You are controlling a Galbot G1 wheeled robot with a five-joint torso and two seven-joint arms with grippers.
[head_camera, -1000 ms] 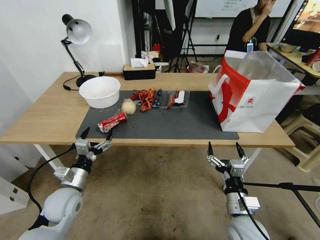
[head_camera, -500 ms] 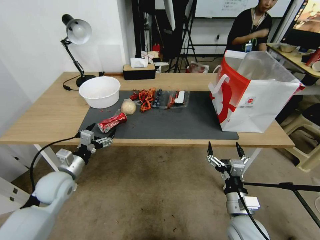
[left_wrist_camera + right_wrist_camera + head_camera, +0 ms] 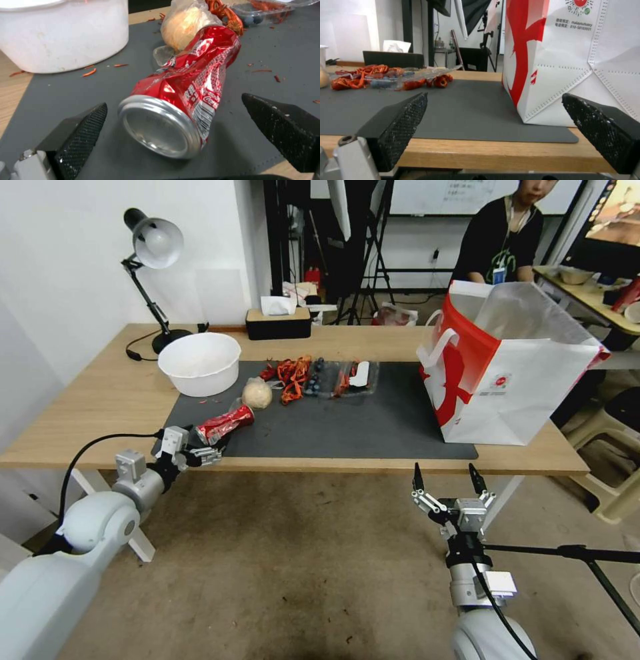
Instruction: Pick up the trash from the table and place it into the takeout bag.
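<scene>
Figure: approach to the crushed red can (image 3: 186, 100), seen from the head and both wrists. The can lay on its side on the dark grey mat (image 3: 360, 430) near the front left corner of the table (image 3: 100, 413), its silver base turned toward your left gripper (image 3: 195, 452) and its far end touching the tan ball in clear wrap (image 3: 183, 27).

Risks, as you could have judged them: the can was a dented, rounded cylinder that could roll or slide away if one finger met it first, since nothing braced it. Driven forward, it could have shoved the ball into the large white bowl (image 3: 199, 363) or the red shreds (image 3: 292, 373) just beyond. The gripper also sat low at the table edge, so a dip could have caught a finger on the mat's rim. A grip on the smooth base rim alone would likely have slipped.

Your left gripper stood spread wide, one finger on each side of the can's base, touching neither it nor anything else, and holding nothing. Your right gripper (image 3: 447, 488) waited just in front of the front edge, equally spread and empty, near the takeout bag (image 3: 513, 373) standing upright on the mat's right end.
</scene>
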